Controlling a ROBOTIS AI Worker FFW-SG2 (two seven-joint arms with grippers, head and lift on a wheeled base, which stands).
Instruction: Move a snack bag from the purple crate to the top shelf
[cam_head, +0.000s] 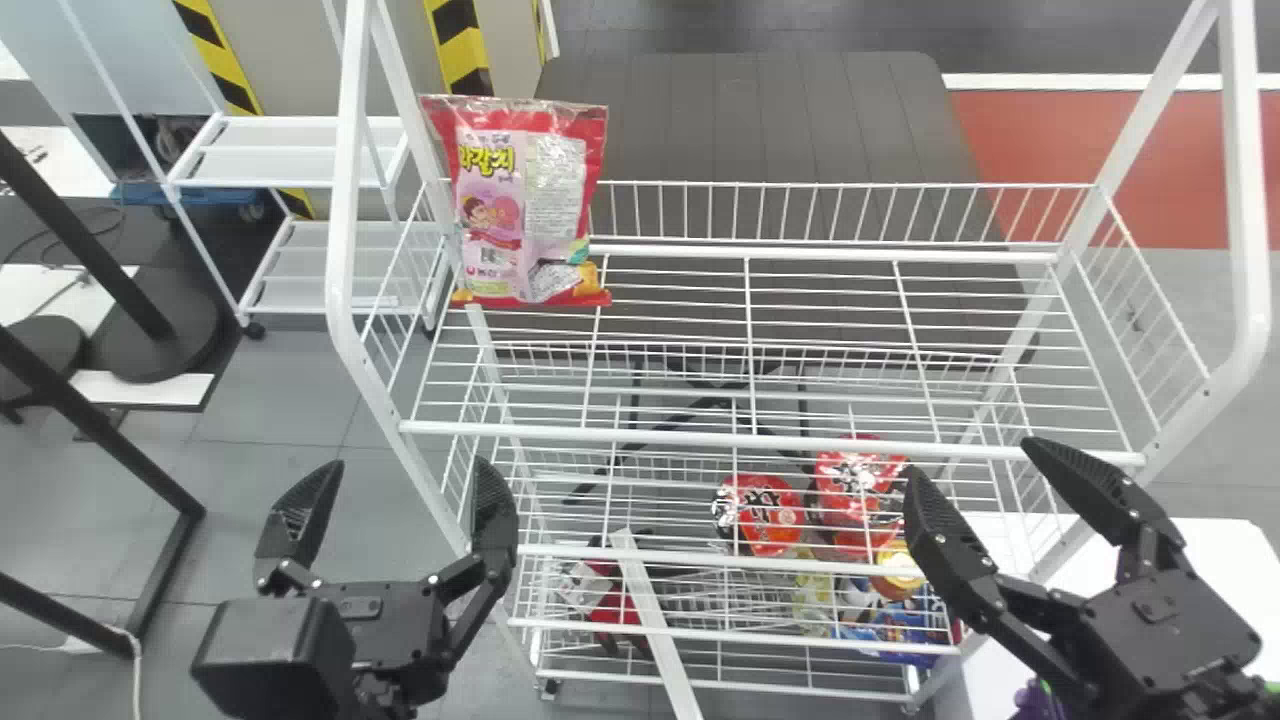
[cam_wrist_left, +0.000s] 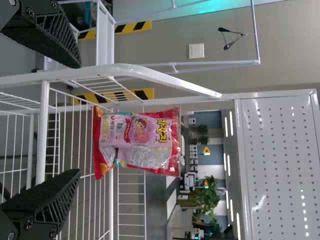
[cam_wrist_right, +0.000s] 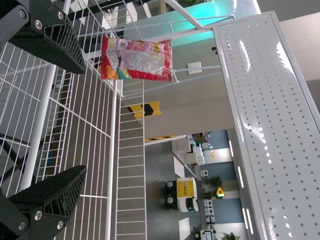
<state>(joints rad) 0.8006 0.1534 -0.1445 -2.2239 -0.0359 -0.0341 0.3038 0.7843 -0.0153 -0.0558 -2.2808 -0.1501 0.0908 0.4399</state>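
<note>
Can see bag (cam_head: 530, 200) upright at shelf's (cam_head: 700, 437) left; from head view, packs (cam_head: 765, 515) below; from wrist views, holed panel (cam_wrist_left: 275, 175); left claw (cam_head: 405, 480), right claw (cam_head: 975, 462) spread wide, empty.

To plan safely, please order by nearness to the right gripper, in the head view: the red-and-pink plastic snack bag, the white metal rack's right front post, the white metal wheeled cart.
1. Right front post, on the right gripper's right
2. Snack bag, at the shelf's left end
3. Wheeled cart, background, far left
</note>
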